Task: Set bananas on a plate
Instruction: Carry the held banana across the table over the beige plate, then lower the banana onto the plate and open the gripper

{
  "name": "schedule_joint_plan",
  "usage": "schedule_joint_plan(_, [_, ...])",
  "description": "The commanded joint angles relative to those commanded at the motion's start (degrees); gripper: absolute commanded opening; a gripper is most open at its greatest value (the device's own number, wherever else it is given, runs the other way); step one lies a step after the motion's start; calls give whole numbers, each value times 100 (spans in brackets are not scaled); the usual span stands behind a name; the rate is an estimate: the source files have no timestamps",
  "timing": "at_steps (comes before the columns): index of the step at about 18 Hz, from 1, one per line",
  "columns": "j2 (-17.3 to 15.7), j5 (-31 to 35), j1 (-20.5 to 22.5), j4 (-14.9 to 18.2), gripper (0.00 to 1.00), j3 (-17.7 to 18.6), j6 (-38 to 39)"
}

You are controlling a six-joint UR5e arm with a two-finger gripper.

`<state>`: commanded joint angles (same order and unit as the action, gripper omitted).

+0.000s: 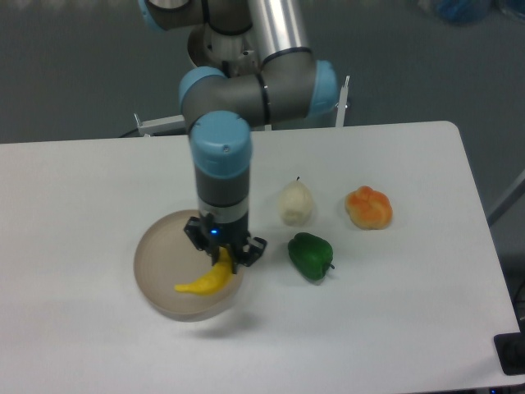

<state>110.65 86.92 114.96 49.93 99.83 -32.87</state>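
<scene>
A curved bright-yellow banana (207,279) lies over the round shallow beige plate (156,263) near the white counter's (410,328) front edge, its upper end between the gripper's (224,254) fingers. A cream pear (295,203), green pepper (310,255) and orange fruit (369,208) sit mid-counter.

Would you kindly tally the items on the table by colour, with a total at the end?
Yellow: 1, the banana, under the hand
Beige-tan: 1, the plate
Pale cream: 1, the pear
Green: 1, the pepper
Orange: 1, the fruit
Total: 5
</scene>
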Motion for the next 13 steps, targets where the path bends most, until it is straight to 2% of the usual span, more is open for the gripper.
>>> schedule_joint_plan(3, [157, 192, -87, -167, 32, 98, -123])
schedule_joint_plan(5, [246, 473, -289, -203, 32, 106, -132])
schedule_joint_plan(10, [465, 545, -395, -229, 32, 45, -106])
schedule_joint_plan(13, [527, 554, -431, -378, 32, 124, -53])
